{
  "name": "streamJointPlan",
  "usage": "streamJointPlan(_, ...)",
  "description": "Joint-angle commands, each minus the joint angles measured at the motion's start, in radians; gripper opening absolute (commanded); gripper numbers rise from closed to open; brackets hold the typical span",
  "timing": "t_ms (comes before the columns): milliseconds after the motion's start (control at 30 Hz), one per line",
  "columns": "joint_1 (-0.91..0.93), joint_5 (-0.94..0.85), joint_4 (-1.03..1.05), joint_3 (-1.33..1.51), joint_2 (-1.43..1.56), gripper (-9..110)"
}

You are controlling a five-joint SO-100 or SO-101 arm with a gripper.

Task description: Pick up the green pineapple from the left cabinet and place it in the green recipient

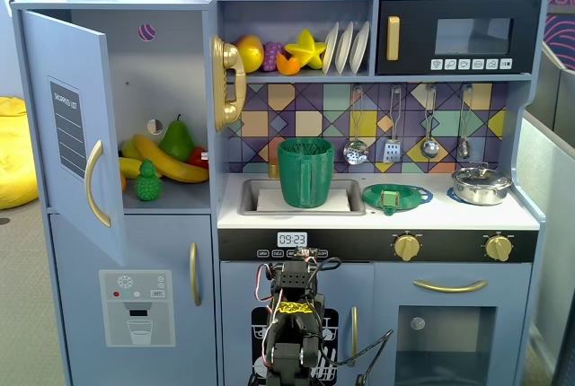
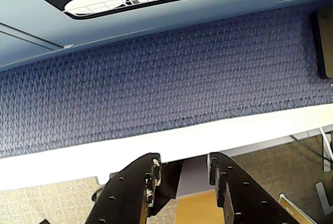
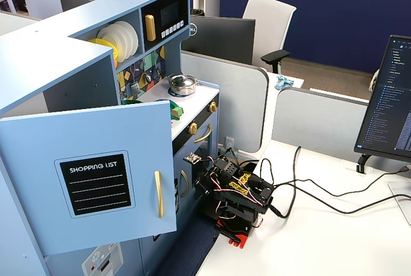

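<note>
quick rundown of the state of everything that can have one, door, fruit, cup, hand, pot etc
tall light-blue cabinet door: swung open
small bumpy green toy pineapple: upright on the cabinet shelf, not picked up
dark green ribbed plastic cup: upright in the sink, contents not visible
black two-finger hand: open, empty, pointed at the floor
silver pot: lid on
lower blue dispenser door: closed
black microwave: door shut
</note>
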Motion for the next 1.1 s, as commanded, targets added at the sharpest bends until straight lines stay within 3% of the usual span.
streamJointPlan(0, -0.011, -0.020, 0.186, 0.000, -0.011, 0)
streamJointPlan(500, -0.080, -0.061, 0.109, -0.002, -0.011, 0)
streamJointPlan(567, -0.144, -0.114, -0.023, -0.014, -0.028, 0)
streamJointPlan(700, -0.374, -0.130, -0.525, -0.121, -0.212, 3)
streamJointPlan(867, -0.601, -0.181, -1.140, -0.310, -0.497, 17)
streamJointPlan(1067, -0.772, -0.196, -1.226, -0.724, -0.801, 26)
